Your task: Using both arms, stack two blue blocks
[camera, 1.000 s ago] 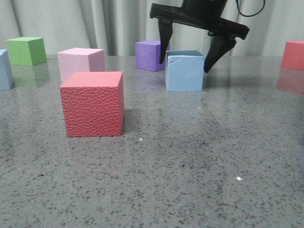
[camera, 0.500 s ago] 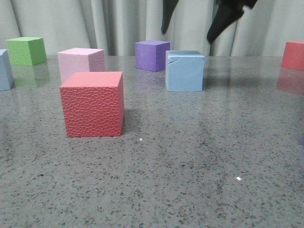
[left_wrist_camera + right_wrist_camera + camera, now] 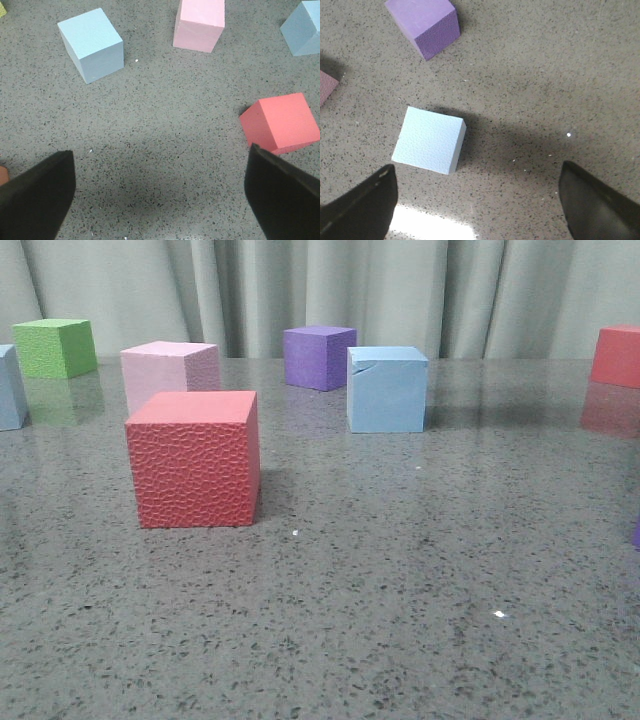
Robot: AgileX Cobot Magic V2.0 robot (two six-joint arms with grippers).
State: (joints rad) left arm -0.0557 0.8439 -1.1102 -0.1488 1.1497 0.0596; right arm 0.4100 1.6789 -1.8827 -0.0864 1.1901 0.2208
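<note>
One pale blue block (image 3: 387, 388), cracked near its upper left edge, stands alone on the table at centre right. The other blue block (image 3: 10, 386) is cut off by the far left edge. Neither gripper shows in the front view. In the left wrist view my left gripper (image 3: 160, 197) is open, high over bare table, with a blue block (image 3: 91, 45) and a second blue block (image 3: 304, 29) well beyond its fingers. In the right wrist view my right gripper (image 3: 478, 202) is open above the table, and a blue block (image 3: 430, 140) lies just beyond its one finger (image 3: 360, 207), apart from it.
A red cube (image 3: 195, 458) stands nearest the front, with a pink cube (image 3: 170, 375) behind it. A green cube (image 3: 56, 346) is at back left, a purple cube (image 3: 318, 357) behind the cracked blue block, and another red cube (image 3: 616, 356) at far right. A curtain hangs behind.
My right gripper, open around the cracked blue block a second ago, has risen straight up and left the front view. The block stayed in place.
</note>
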